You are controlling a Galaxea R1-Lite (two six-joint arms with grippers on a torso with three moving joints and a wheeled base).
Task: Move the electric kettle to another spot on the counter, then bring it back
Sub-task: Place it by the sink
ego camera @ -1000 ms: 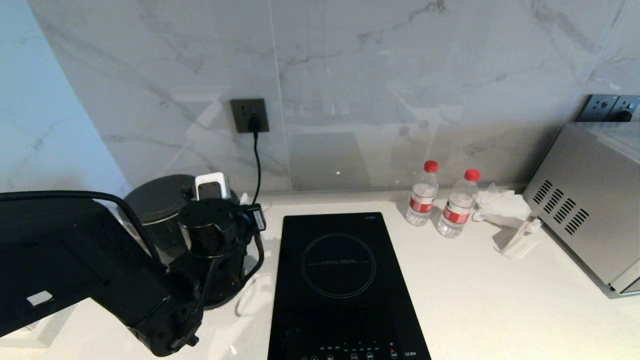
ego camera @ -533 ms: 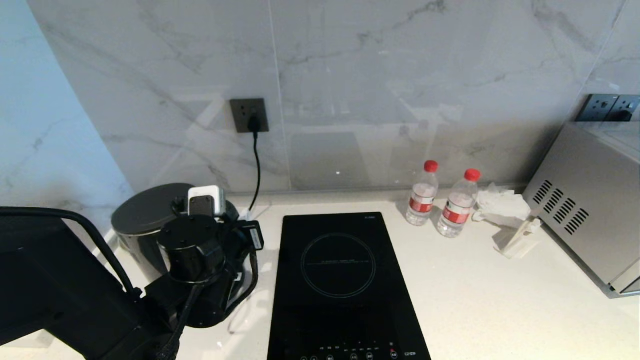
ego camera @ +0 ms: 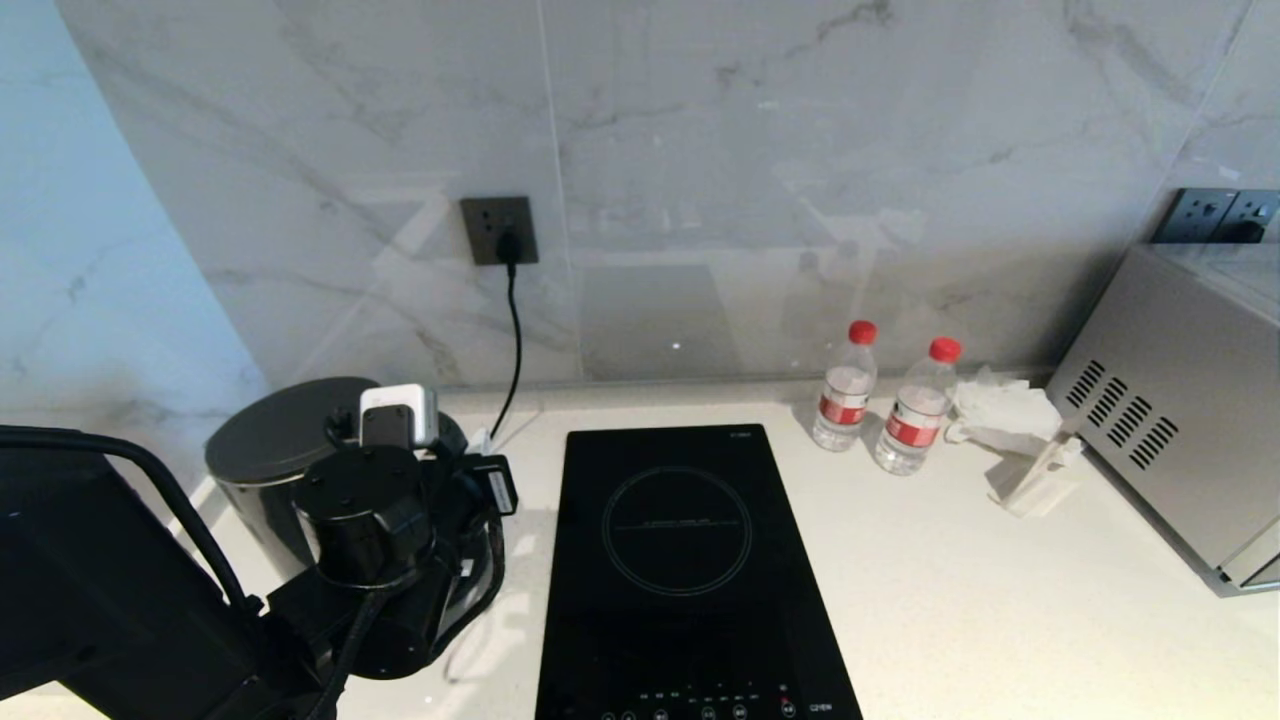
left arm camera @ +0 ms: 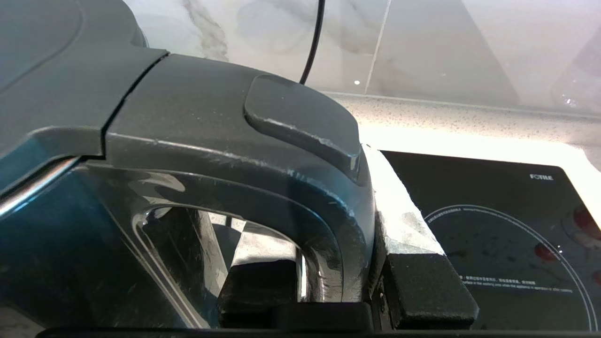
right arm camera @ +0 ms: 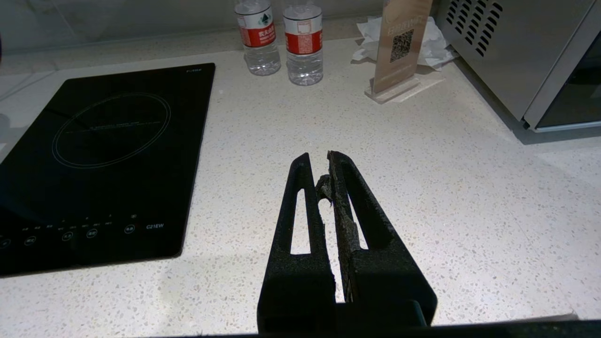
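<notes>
Left gripper (left arm camera: 338, 281) pinched the handle (left arm camera: 244, 155) of the kettle (ego camera: 275, 450), hob (left arm camera: 493, 234) beyond its fingers. Right gripper (right arm camera: 324, 162), fingers pressed together, hung above the counter (right arm camera: 469, 211).

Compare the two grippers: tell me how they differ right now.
The left gripper is clamped on the electric kettle handle; the right gripper holds nothing. The left works beside the hob; the right hangs over bare counter, fingers shut. Both have black fingers.

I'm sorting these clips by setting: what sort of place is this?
Most likely a home kitchen: a black glass induction hob set in a white speckled stone counter, a glossy black electric kettle, and a steel microwave-like oven.
</notes>
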